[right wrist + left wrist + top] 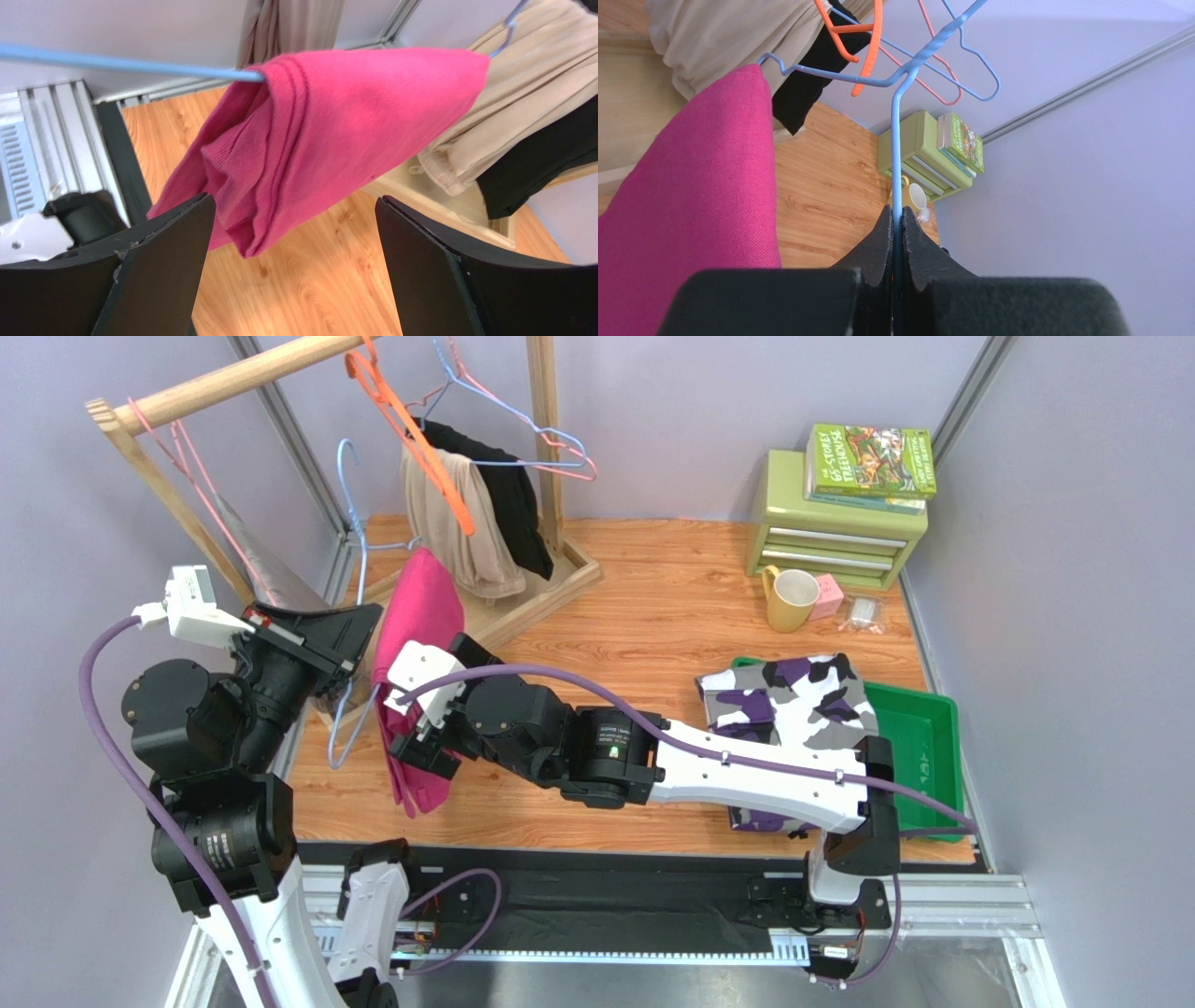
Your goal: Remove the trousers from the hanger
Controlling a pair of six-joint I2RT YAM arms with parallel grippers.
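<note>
The magenta pink trousers (417, 665) hang folded over a light blue wire hanger (347, 546); they also show in the left wrist view (696, 203) and the right wrist view (337, 133). My left gripper (351, 637) is shut on the blue hanger's wire (897, 161) and holds it off the rail. My right gripper (421, 742) is open, its jaws wide either side of the trousers' lower folded end (246, 238), not touching. The camouflage trousers (793, 721) lie folded on the green tray (937, 742) at the right.
A wooden clothes rack (253, 378) stands at the back left with orange, pink and blue hangers, a beige garment (449, 532) and a black garment (505, 497). A green drawer box (835, 518) with a book, a yellow mug (790, 598) and small items stand at the back right.
</note>
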